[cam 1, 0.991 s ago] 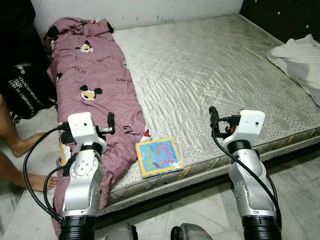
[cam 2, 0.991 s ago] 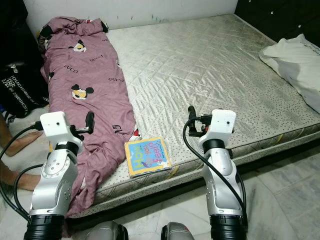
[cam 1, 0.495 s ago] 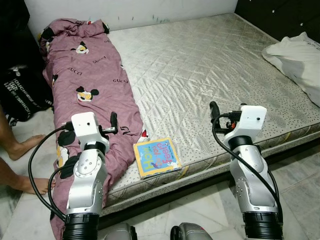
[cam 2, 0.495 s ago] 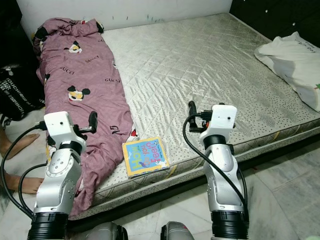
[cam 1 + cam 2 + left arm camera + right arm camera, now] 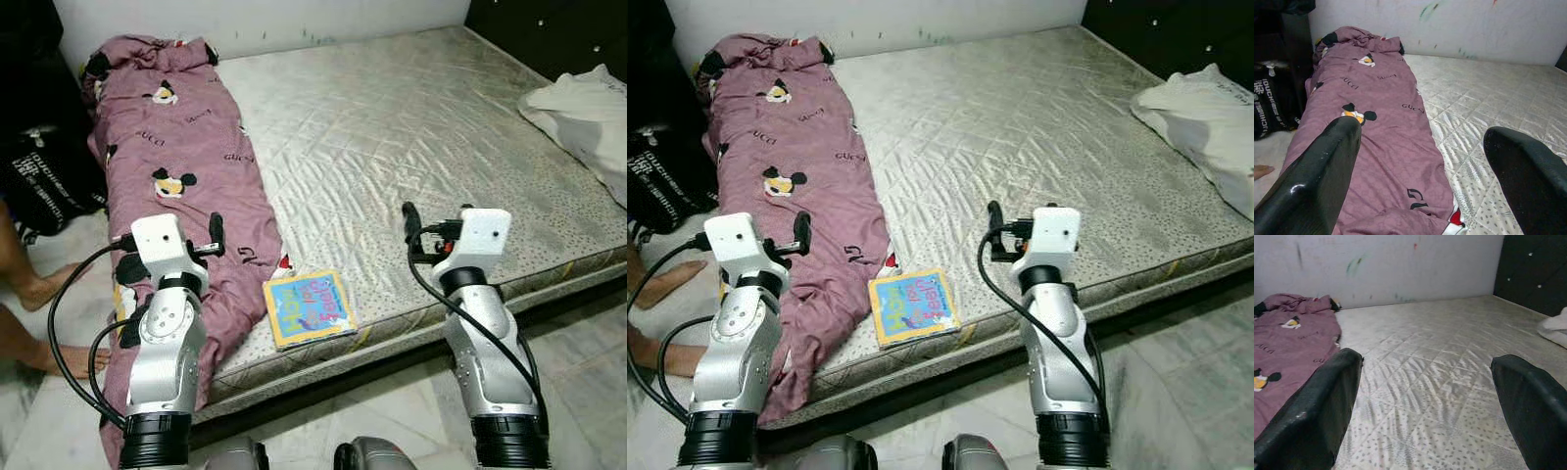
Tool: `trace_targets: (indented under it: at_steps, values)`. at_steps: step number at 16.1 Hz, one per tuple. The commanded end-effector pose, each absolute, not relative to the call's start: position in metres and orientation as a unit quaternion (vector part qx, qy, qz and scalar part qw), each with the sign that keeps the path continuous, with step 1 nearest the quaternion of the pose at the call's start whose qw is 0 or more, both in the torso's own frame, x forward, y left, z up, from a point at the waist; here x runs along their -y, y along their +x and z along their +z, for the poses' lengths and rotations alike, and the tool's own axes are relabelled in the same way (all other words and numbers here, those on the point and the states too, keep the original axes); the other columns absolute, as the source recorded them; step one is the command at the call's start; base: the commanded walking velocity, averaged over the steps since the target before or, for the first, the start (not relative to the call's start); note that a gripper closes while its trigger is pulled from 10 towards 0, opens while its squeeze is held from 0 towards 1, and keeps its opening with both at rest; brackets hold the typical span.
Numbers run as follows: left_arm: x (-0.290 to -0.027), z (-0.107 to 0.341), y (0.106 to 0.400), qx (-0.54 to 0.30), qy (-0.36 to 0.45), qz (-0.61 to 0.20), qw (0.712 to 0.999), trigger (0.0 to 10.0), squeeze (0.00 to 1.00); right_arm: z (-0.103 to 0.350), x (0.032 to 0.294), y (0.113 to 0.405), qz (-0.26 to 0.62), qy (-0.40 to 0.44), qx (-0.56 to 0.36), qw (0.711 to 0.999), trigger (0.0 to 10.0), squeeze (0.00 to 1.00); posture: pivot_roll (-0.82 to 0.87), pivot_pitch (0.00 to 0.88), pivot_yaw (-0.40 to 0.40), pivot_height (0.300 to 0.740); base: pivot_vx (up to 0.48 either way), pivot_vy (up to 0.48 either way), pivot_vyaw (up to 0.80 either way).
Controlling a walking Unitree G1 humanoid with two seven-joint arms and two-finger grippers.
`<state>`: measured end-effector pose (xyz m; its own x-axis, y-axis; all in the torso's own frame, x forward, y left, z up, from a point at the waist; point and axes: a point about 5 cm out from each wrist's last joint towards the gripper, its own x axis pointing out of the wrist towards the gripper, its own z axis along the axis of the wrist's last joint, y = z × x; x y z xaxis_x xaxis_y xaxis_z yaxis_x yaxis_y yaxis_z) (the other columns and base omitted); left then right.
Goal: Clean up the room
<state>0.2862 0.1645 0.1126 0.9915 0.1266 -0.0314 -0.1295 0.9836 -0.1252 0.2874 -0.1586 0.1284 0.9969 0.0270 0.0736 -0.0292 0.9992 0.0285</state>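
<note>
Little of the tidying looks done yet. Both end effectors, left [image 5: 215, 235] and right [image 5: 409, 223], hover with fingers spread wide and nothing held. The picture book [image 5: 310, 307] lies on the mattress [image 5: 411, 127] edge between them, below both; the purple duvet [image 5: 181, 166] sprawls ahead of the left one, a white pillow [image 5: 586, 113] far beyond the right.
</note>
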Motion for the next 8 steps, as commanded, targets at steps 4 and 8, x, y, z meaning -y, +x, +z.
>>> trace_targets:
  at_steps: [4,8]
  values:
    - [-0.1692,0.1167,0.2842,-0.005,-0.060,0.077,0.995,10.0,0.00,0.1268,0.1557,0.2897,0.027,0.013,0.031,0.999,10.0,0.00,-0.04,0.059,0.000,0.740,0.000,0.000,0.00]
    - [-0.1695,0.1157,0.2815,-0.007,-0.057,0.084,0.995,10.0,0.00,0.1251,0.1551,0.2884,0.032,0.011,0.027,0.999,10.0,0.00,-0.05,0.060,-0.003,0.740,0.000,0.000,0.00]
